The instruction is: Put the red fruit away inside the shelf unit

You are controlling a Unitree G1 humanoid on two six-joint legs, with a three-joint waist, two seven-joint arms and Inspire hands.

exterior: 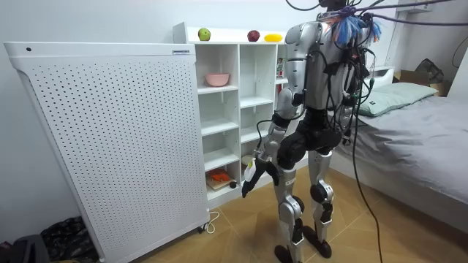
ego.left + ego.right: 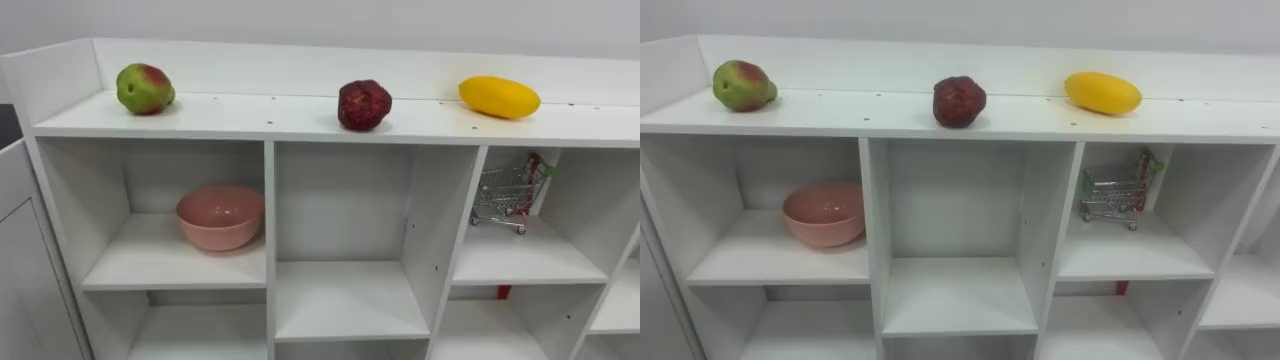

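Three fruits lie on the top board of a white cubby shelf: a green-and-red apple at the left, a dark red fruit in the middle and a yellow mango at the right. In the room view I stand facing the shelf. My left hand hangs low at my side with relaxed fingers, holding nothing and far below the fruit.
A pink bowl sits in the upper left cubby and a small toy shopping cart in the upper right one. A tall perforated white panel stands beside the shelf. A bed is behind me.
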